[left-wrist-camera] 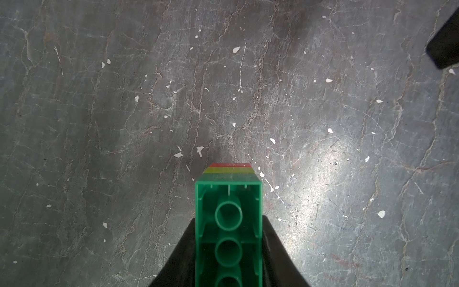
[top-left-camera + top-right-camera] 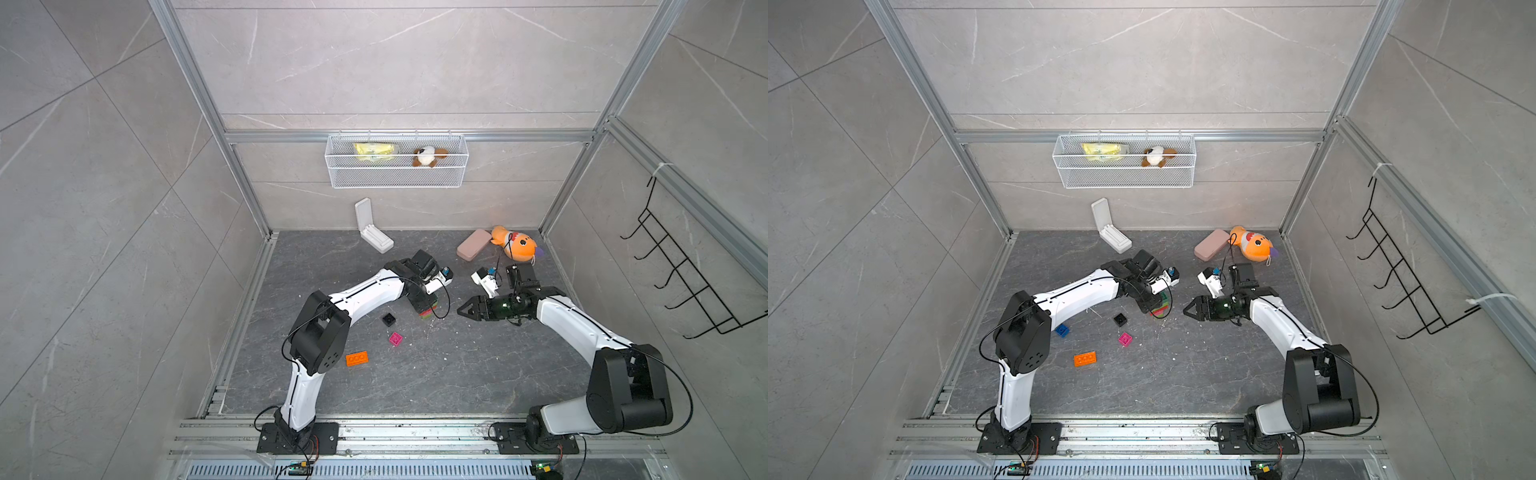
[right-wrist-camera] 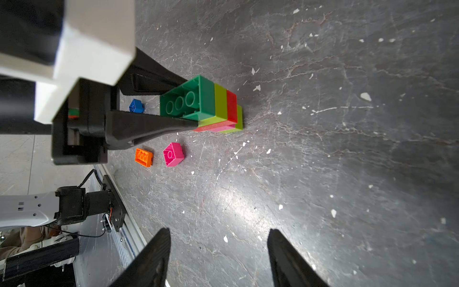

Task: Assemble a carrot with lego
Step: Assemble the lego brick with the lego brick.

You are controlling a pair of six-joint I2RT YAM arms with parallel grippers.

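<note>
Top views: basket [image 2: 395, 178] holds packet [image 2: 374, 151], plush toy [image 2: 430, 156]; left jaws pinch carrot [image 3: 219, 103], right jaws spread.

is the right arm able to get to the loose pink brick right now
Probably yes. The right gripper is open and empty, and the pink brick lies loose with nothing on it. The left gripper, shut on the brick stack, sits close beside the way, so the arm should skirt that.

Loose lego [image 2: 396, 339] left of carrot [image 2: 429, 312]
</note>
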